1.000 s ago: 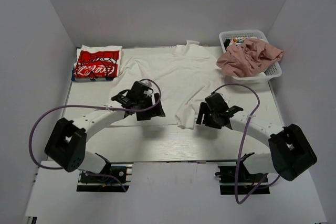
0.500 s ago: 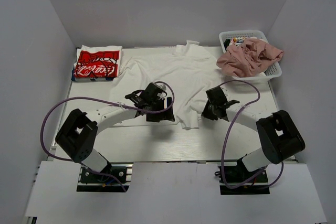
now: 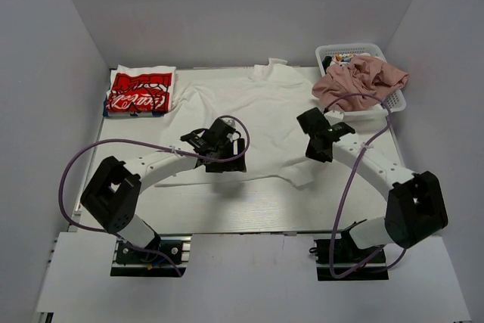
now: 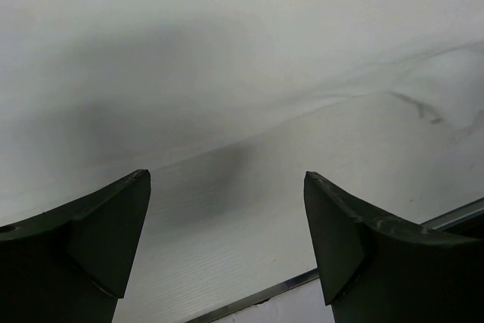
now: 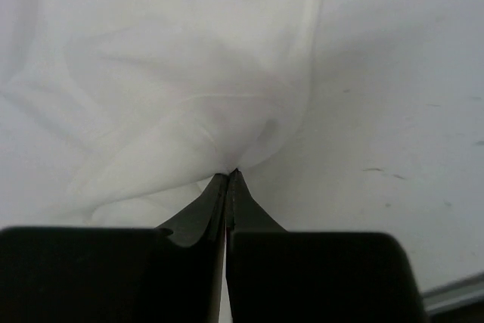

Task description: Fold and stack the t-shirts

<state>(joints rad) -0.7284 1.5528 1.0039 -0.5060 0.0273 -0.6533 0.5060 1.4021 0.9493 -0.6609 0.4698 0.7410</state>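
1. While only one garment lies folded, the task is judged to be roughly a third done: the white cloth t-shirt with bold red print (image 3: 140,91) is seen as a tidy rectangle at the far left corner of the white table (image 3: 151,202).
2. The large plain white cloth t-shirt (image 3: 257,107) is found spread across the middle of the table, not yet folded (no turned-over panel can be made out from above).
3. The dusty-pink cloth t-shirt (image 3: 359,81) is heaped in the white plastic lattice basket (image 3: 396,102) at the far right. It is yet to be taken out, folded and stacked.
4. The plain white shirt's neck is pointed at the far wall and its hem at the arm bases, so its long axis is judged to run far to near. One sleeve is spread toward the folded shirt.
5. The right gripper (image 5: 229,174) is clamped tight on a pinch of the plain white shirt near its near right corner, and the cloth is gathered into a peak at the fingertips.
6. The left gripper (image 4: 227,179) is held wide apart with nothing between its fingers, low over the near hem where cloth meets bare table.
7. Spreading or a first fold of this shirt is judged to be the step in hand.
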